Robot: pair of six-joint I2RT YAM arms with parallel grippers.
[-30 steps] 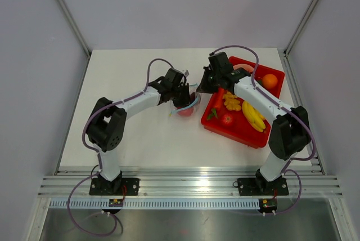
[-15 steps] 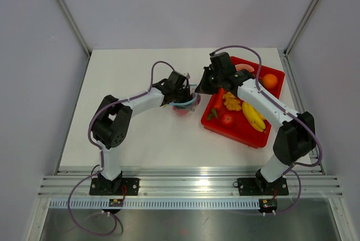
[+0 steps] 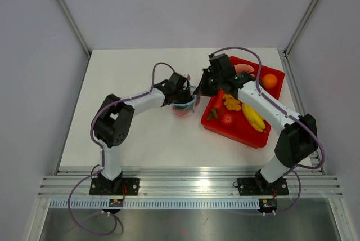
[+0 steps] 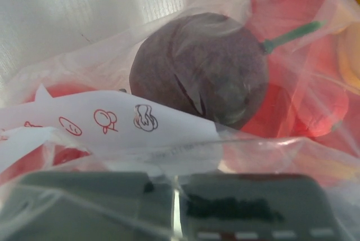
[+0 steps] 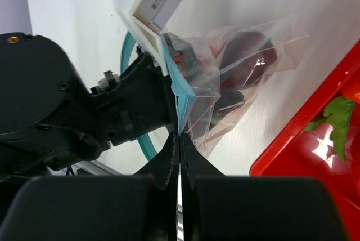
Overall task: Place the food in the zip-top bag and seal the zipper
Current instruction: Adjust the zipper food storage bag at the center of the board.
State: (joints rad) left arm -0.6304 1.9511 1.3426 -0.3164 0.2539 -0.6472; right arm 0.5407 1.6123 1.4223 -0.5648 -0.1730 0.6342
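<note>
The clear zip-top bag [image 3: 184,106] hangs between my two grippers over the table's middle. In the left wrist view the dark purple fruit [image 4: 199,69] and a red fruit [image 4: 62,92] lie inside the bag [image 4: 112,123]. My left gripper [image 4: 176,187] is shut and reaches down inside the bag, its fingers showing through the plastic. My right gripper [image 5: 180,134] is shut on the light blue zipper [image 5: 184,97], right beside the left gripper [image 5: 140,111]. The purple fruit [image 5: 247,55] shows through the bag there too. In the top view the left gripper [image 3: 183,90] and right gripper [image 3: 198,90] almost touch.
A red tray [image 3: 230,134] lies right of the bag, holding a banana [image 3: 253,116], an orange fruit [image 3: 270,81], a tomato [image 3: 226,119] and other toy foods. Its near corner [image 5: 315,151] is close under the right gripper.
The left gripper has moved down a little. The right gripper has shifted slightly left and now meets the bag's mouth.
</note>
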